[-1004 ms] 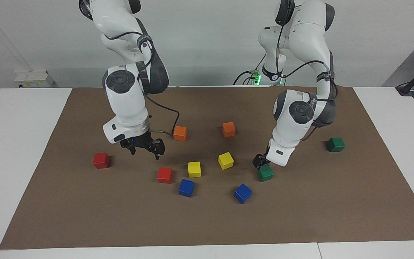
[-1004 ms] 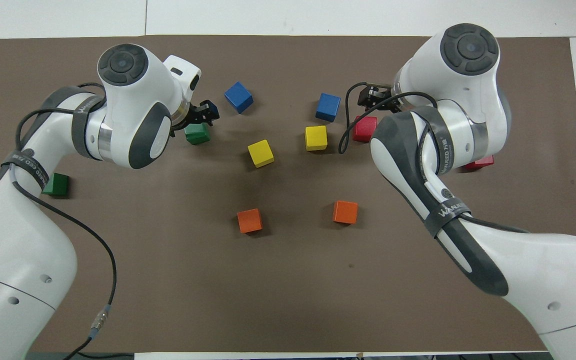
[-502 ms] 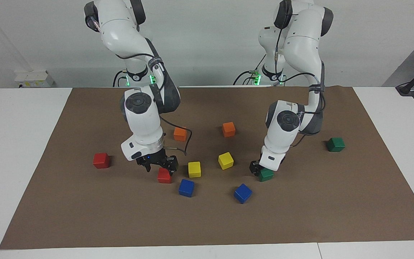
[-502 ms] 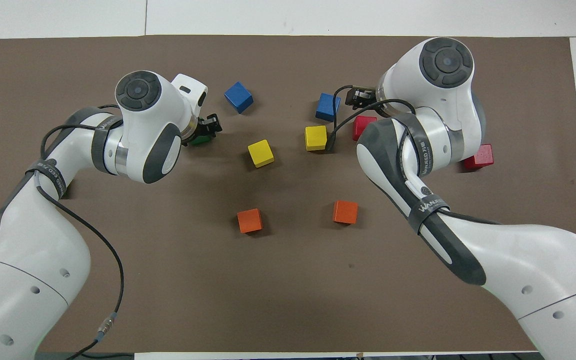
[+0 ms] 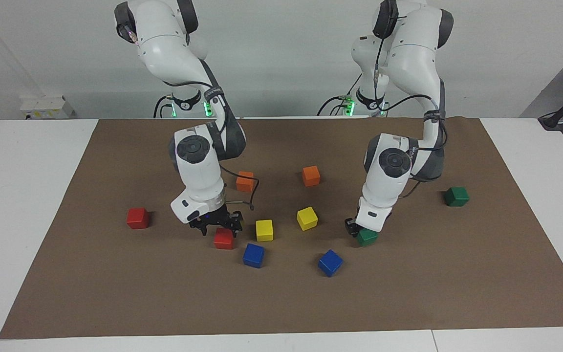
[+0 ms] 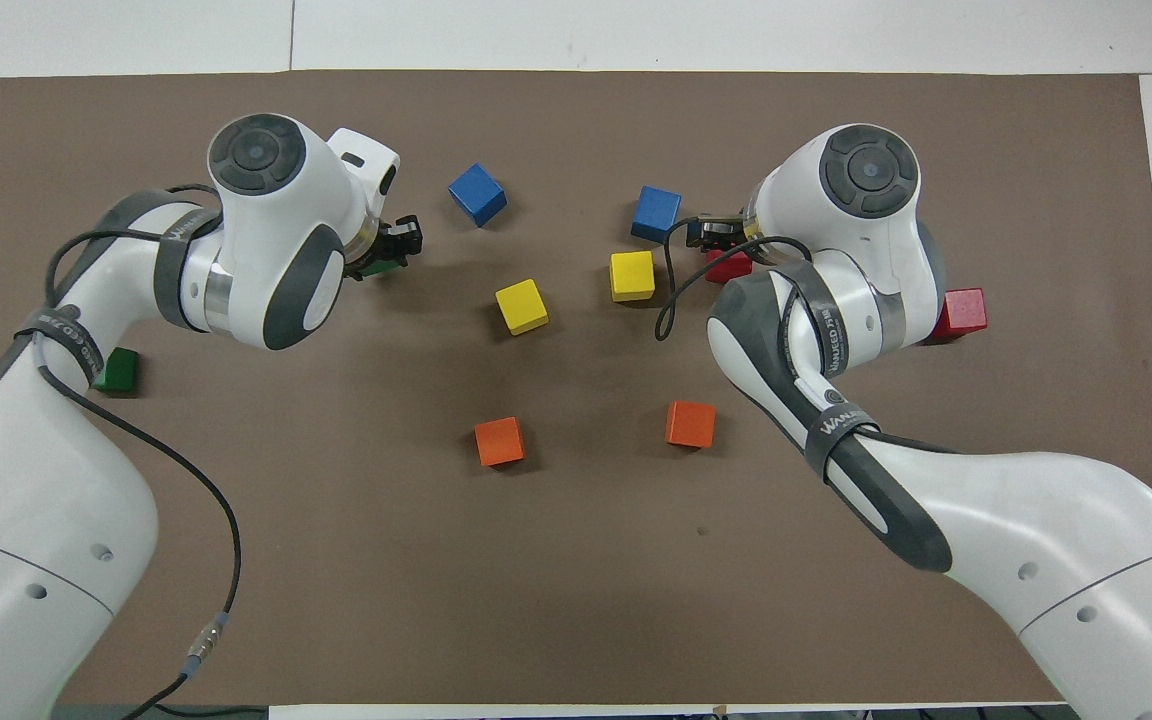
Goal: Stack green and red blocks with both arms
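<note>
Green and red blocks, four small matte cubes, are scattered over a brown paper mat (image 5: 115, 293) covering the white counter (image 5: 17, 195).

Left arm's black two-finger tool (image 5: 359, 231) is down at one dark green cube (image 5: 368, 237), pressed together on it; the cube is just off the mat, largely hidden under the white wrist in the overhead view (image 6: 381, 265). Second dark green cube (image 5: 456, 196) rests well apart, toward the left arm's end of the counter and nearer to the robots (image 6: 117, 370).

Right arm's black two-finger tool (image 5: 219, 226) sits low over one bright red cube (image 5: 224, 238), fingers spread to either side of its top. Cannot tell whether they touch it. Cube is on the mat (image 6: 728, 266). Second bright red cube (image 5: 138, 218) (image 6: 960, 312) lies toward the right arm's end, apart from the tool.

Other cubes on the mat:
- Two orange cubes (image 5: 245, 181) (image 5: 311, 176), nearest to the robots, side by side with a gap.
- Two yellow cubes (image 5: 264, 230) (image 5: 307, 218) in the middle, between the two tools; one is just beside the red cube under the right tool.
- Two blue cubes (image 5: 253, 255) (image 5: 330, 262), farthest from the robots; one is tilted cornerwise to the mat's edge.

A black cable loops from the right wrist down beside the nearer orange cube.
</note>
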Available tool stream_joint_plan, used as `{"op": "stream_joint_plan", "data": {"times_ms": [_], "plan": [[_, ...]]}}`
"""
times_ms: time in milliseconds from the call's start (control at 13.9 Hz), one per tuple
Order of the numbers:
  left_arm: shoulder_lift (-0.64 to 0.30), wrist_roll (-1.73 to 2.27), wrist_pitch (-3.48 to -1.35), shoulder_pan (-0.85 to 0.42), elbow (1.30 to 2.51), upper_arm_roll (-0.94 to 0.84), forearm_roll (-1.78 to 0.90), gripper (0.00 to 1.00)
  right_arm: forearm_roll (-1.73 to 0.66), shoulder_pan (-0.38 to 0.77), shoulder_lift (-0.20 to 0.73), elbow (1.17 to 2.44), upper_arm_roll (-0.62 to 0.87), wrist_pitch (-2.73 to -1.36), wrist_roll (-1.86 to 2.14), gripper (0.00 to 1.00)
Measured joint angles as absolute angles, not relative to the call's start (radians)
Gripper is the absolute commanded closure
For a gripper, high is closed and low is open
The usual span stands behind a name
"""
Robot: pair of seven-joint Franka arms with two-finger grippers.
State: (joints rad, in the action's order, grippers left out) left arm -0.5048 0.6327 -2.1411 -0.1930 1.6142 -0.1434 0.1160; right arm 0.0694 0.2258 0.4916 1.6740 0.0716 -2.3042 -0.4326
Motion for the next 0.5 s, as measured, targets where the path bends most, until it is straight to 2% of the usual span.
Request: {"op": "stream_joint_plan", "data": {"times_ms": [359, 430, 502], "plan": [[-0.367, 0.263, -2.006, 0.013, 1.651, -0.139, 0.087, 1.0, 0.069, 0.228, 0.484, 1.748, 0.072, -2.38, -0.426, 0.0], [-0.336, 0.164, -1.997, 0.065, 1.678, -0.139, 0.08, 1.0, 0.069, 0.228, 0.481, 1.752, 0.072, -2.381, -0.426, 0.16], [-0.308, 0.064, -1.994, 0.118, 1.709, -0.138, 0.076, 1.0, 0.069, 0.228, 0.48, 1.755, 0.072, -2.381, -0.424, 0.4]]}}
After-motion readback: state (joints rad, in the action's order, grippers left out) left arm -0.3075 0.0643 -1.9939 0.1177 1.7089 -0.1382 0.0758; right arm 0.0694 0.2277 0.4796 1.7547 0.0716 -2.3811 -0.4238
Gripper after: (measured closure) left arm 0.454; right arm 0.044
